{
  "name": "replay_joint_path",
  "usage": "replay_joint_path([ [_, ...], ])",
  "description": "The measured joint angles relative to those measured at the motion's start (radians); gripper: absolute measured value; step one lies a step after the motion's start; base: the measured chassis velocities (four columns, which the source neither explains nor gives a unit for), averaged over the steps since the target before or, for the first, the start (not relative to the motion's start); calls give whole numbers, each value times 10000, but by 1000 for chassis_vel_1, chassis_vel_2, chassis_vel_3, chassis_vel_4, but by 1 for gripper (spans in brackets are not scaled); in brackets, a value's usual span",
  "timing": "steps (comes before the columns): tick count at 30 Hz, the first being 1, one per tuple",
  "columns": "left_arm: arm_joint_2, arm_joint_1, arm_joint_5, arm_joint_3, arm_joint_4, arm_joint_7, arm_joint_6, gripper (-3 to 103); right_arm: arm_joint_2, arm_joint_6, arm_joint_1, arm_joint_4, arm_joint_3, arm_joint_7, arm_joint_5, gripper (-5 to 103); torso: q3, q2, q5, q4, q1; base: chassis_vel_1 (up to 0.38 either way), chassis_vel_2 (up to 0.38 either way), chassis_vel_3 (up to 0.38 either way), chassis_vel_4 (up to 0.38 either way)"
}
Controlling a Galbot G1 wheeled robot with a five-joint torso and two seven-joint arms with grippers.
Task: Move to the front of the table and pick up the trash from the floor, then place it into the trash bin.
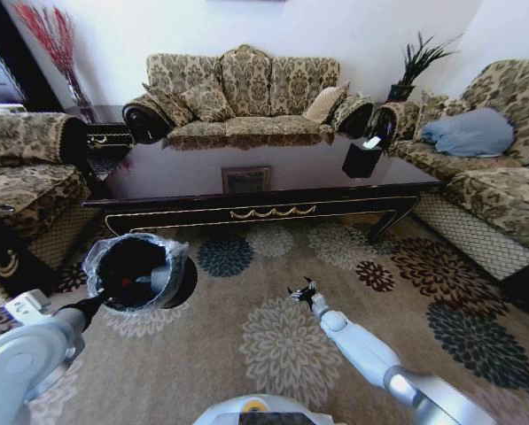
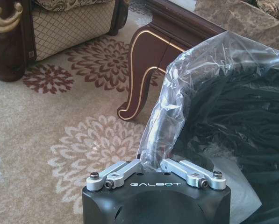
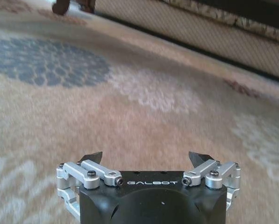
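1. Your left gripper [image 2: 151, 163]: jaws clamped on the trash bin [image 1: 133, 273] rim, near left, before the table [image 1: 264, 205].
2. Your right gripper [image 1: 303, 293]: jaws wide apart, holding nothing, above the carpet [image 1: 273, 354], near centre.

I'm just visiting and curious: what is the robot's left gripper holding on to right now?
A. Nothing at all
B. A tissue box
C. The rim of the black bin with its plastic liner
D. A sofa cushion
C: in the left wrist view the left gripper is shut on the rim of the trash bin, pinching its clear plastic liner, above the carpet.
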Motion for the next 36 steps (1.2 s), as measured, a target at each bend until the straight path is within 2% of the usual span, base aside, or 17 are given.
replay_joint_path([
  [7, 47, 0, 50, 27, 32, 12, 9, 0, 282, -17, 74, -785, 184, -397, 225, 100, 0, 0, 0, 0, 0, 0, 0, 0, 0],
  [15, 1, 49, 218, 118, 81, 44, 16, 0, 595, -83, 172, -1431, 283, -976, 997, 100, 0, 1, -1, 0, 0, 0, 0, 0, 0],
  [22, 13, 105, 225, 75, 65, 50, 16, 0, 843, -273, 311, -1776, 301, -1044, 1623, 100, 0, 1, -1, 0, 0, 0, 0, 0, 0],
  [24, 14, 117, 225, 69, 56, 52, 16, 0, 903, -309, 348, -1876, 330, -1046, 1737, 103, 0, 1, -1, 1, 1, 0, 0, 0, 0],
  [26, 13, 129, 228, 69, 50, 55, 16, 0, 1005, -384, 410, -2020, 401, -1047, 1919, 100, 0, 0, -1, 0, 0, 0, 0, 0, 0],
  [36, 42, 135, 244, 76, 43, 61, 15, 0, 1124, -460, 505, -2355, 732, -923, 2070, 95, 0, 0, 0, 0, 0, 0, 0, 0, 0],
])
